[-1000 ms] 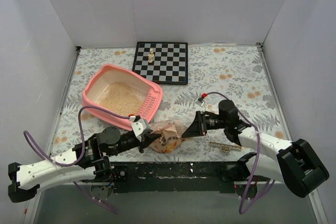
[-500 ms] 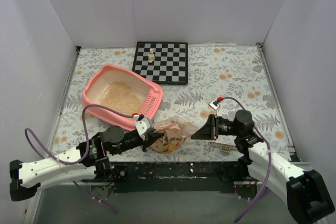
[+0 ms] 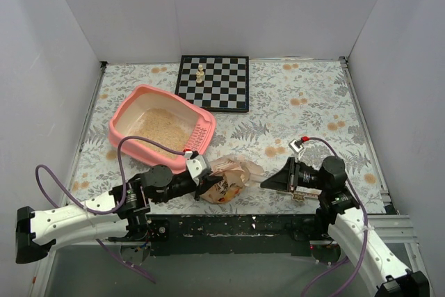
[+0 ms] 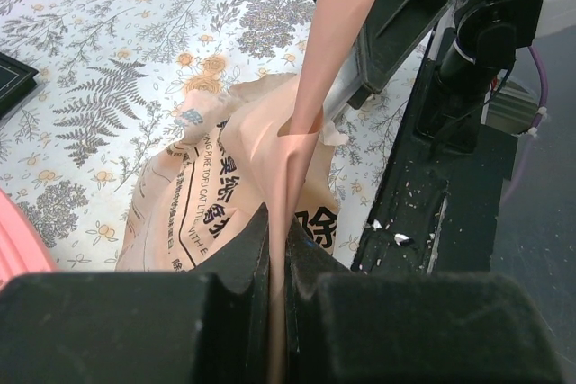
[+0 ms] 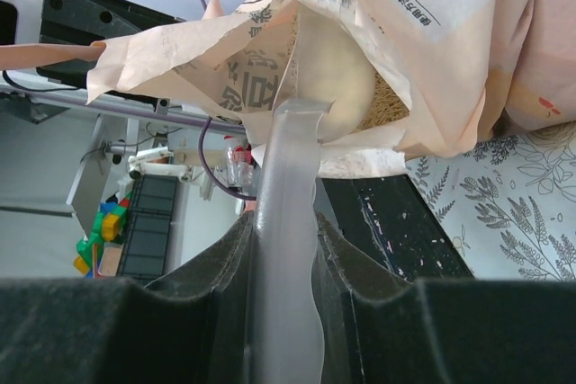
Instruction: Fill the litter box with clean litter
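Observation:
The salmon-pink litter box stands at the left, with a layer of tan clean litter on its floor. A peach litter bag lies near the front edge. My left gripper is shut on the bag's upper edge, holding the mouth up. My right gripper is shut on the handle of a clear plastic scoop. The scoop's bowl sits inside the bag's mouth, against more litter.
A black-and-white chessboard with a pale chess piece lies behind the litter box. A small printed strip lies under my right arm. White walls enclose the table, and a black rail runs along its front edge.
My right arm has drawn back to the right with the scoop, its gripper still at the bag's mouth. My left gripper has shifted slightly right, keeping hold of the bag's edge.

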Controlling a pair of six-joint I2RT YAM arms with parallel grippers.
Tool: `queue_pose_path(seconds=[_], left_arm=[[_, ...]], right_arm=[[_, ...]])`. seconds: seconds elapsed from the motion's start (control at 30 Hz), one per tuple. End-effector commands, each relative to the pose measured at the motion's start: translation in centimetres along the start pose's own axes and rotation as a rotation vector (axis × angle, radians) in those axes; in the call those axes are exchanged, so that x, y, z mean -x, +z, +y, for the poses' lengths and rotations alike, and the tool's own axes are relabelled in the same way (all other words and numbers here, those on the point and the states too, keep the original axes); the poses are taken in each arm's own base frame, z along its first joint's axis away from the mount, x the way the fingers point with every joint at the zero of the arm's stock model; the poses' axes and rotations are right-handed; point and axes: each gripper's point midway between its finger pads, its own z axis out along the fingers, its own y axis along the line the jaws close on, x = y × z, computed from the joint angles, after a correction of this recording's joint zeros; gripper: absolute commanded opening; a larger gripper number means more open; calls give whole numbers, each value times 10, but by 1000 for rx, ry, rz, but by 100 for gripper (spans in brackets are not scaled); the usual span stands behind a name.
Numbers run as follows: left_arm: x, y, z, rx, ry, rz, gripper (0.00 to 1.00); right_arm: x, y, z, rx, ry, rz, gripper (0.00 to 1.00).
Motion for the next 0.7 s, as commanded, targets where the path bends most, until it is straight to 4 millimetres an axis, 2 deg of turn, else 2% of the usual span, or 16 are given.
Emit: queue_pose_path(seconds=[0.0, 0.07, 0.4, 0.67], left_arm=[[9, 4, -4, -19, -7, -40, 0], [15, 4, -3, -13, -8, -66, 0], [10, 4, 3, 15, -2, -64, 0], [10, 5, 0, 1, -8, -64, 0]], right_arm=[[3, -4, 1, -15, 58, -54, 1], [5, -6, 3, -23, 76, -78, 1], [11, -16, 10, -106, 122, -189, 1], [13, -25, 26, -97, 132, -264, 1]])
